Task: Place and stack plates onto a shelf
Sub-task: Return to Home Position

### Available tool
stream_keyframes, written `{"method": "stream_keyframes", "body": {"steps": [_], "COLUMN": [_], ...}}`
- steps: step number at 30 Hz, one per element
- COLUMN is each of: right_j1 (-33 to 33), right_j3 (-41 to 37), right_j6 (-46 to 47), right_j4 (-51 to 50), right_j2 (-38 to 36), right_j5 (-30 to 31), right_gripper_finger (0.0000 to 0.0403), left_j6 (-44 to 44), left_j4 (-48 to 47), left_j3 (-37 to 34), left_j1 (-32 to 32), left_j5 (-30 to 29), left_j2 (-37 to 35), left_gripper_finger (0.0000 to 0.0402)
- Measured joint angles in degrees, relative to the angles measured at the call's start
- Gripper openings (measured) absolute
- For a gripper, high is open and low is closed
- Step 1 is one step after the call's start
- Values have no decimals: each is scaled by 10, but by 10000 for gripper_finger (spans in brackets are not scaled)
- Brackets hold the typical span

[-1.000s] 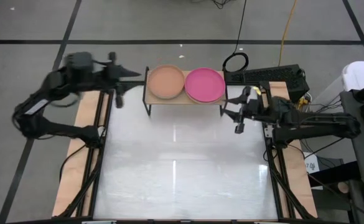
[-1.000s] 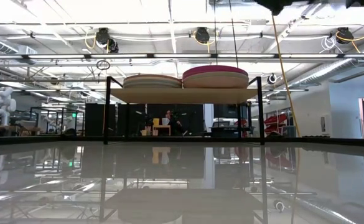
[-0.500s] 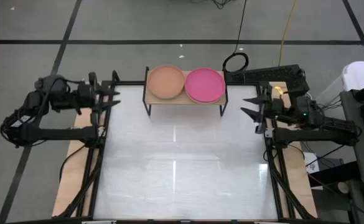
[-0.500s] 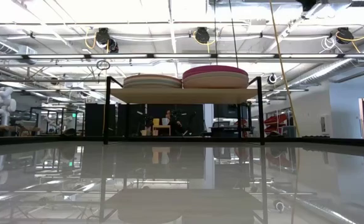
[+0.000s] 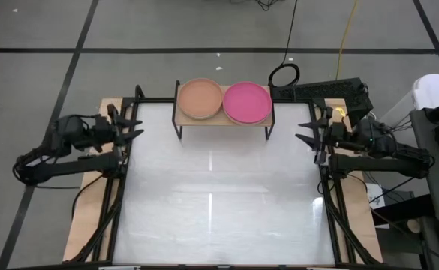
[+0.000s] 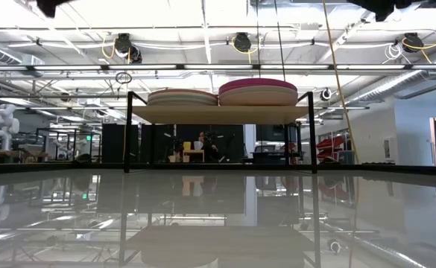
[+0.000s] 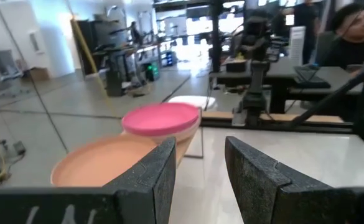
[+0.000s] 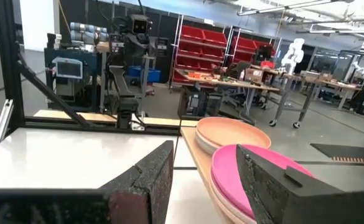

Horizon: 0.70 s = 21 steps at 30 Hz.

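Gaping with nothing between them, the fingers (image 7: 145,180) of the left gripper (image 5: 132,126) hover at the left edge of the table (image 5: 219,210). The right gripper (image 5: 303,132) hangs at the opposite edge, equally spread and bare. Both are well apart from the shelf (image 6: 218,114), which stands at the table's far side. The plates sit on it in two stacks, just beside each other: an orange-brown plate (image 5: 199,99) tops the left one, a magenta plate (image 5: 247,102) the right. No plate lies on the table, so the stacking looks finished, and only parking the arms seems left. Counted: one shelf, two stacks, two top plates seen from above. The low view shows the magenta stack standing taller, but its layered rims run too close together to number
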Motion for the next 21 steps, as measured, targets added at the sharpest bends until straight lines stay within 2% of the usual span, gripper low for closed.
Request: {"method": "stream_keyframes", "body": {"steps": [10,21], "right_j1": [0,0], "right_j3": [-86,-123], "right_j6": [50,50], "right_j4": [13,0], "right_j2": [-24,-171], "right_j5": [-1,-3], "right_gripper_finger": [155,155], "left_j6": [-35,-62], "left_j4": [81,98], "left_j3": [-93,-163], "left_j1": [0,0], "left_j5": [-36,-36], "left_j2": [-54,-142], "left_gripper_finger": [145,145]}}
